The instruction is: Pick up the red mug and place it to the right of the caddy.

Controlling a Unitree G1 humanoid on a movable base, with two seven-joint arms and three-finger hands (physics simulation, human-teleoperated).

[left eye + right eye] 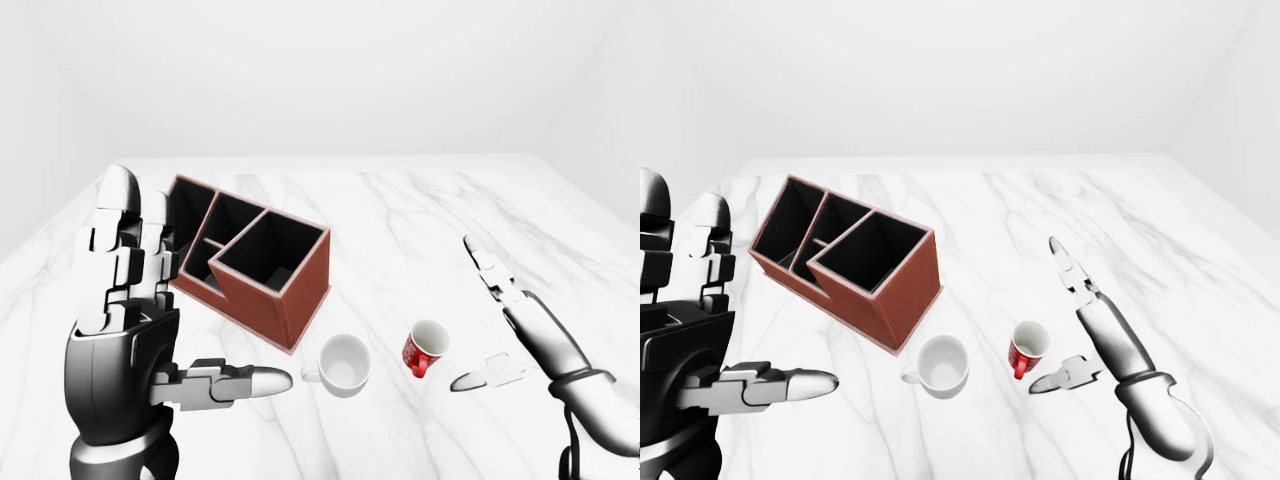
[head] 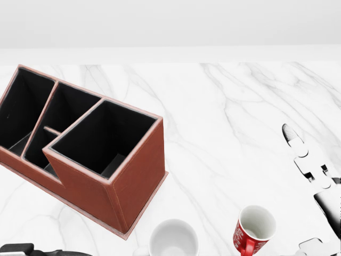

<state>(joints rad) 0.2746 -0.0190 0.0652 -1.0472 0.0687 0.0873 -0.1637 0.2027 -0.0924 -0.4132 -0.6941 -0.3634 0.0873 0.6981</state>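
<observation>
The red mug [image 1: 423, 348] stands on the marble table, white inside, upright, to the right of a white mug [image 1: 342, 365]. The brown caddy [image 1: 250, 262], with black compartments, lies up and left of both mugs. My right hand [image 1: 490, 320] is open just right of the red mug, thumb [image 1: 487, 376] low, fingers [image 1: 487, 265] stretched up, not touching it. My left hand [image 1: 140, 320] is open and empty at the lower left, beside the caddy's left end. The head view shows the red mug [image 2: 253, 230] at the bottom.
The marble table [image 1: 400, 220] runs to a far edge at the top of the eye views, and to a left edge beside my left hand. The white mug [image 1: 940, 365] stands close below the caddy's near corner [image 1: 895, 345].
</observation>
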